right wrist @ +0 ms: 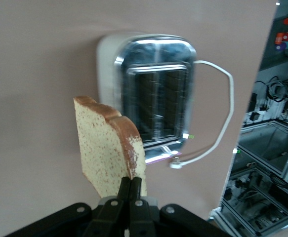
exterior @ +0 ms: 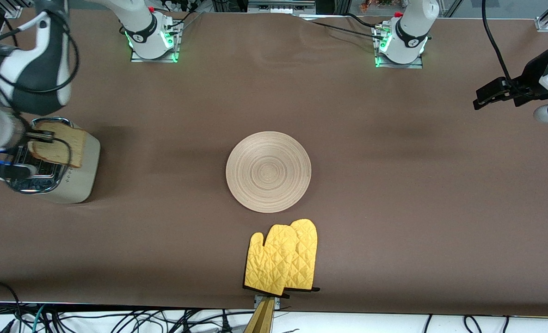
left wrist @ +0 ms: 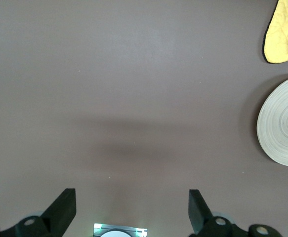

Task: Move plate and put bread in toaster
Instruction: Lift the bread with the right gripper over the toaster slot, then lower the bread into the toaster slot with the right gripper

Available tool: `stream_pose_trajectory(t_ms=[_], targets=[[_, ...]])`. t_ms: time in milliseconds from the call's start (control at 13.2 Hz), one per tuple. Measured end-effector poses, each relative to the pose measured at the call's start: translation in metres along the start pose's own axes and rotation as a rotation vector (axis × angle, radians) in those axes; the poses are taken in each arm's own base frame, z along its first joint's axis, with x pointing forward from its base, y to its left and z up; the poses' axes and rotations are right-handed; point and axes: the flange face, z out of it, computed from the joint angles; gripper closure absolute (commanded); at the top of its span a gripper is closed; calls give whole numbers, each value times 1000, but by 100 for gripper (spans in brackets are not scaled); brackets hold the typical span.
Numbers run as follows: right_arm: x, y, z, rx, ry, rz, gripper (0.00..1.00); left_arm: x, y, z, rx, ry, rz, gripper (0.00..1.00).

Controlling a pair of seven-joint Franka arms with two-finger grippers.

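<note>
The bread, a speckled slice with darker crust, is pinched edge-on by the right gripper over the toaster at the right arm's end. Lining its edge with a chrome-rimmed slot is likely called for next. The grooved wooden plate lies mid-table. The left gripper is spread, waiting.

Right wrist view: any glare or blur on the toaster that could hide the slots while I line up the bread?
Right wrist view: the toaster has bright glare on its chrome rim, and both dark slots are smeared by motion blur; the bread in the right pincer looks sharp. Front view: even light, with the arm covering part of the toaster top.
</note>
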Motion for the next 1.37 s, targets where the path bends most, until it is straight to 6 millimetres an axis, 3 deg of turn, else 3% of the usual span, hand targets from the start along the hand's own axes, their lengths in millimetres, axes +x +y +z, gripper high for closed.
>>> stream_pose_trajectory(t_ms=[228, 379, 758, 1365], targets=[[2, 53, 20, 9, -21, -13, 100, 0, 0, 0, 0, 0, 0, 0], [11, 70, 33, 2, -9, -30, 100, 0, 0, 0, 0, 0, 0, 0], [34, 62, 53, -36, -4, -48, 100, 0, 0, 0, 0, 0, 1, 0], [47, 51, 66, -54, -13, -58, 100, 0, 0, 0, 0, 0, 1, 0]])
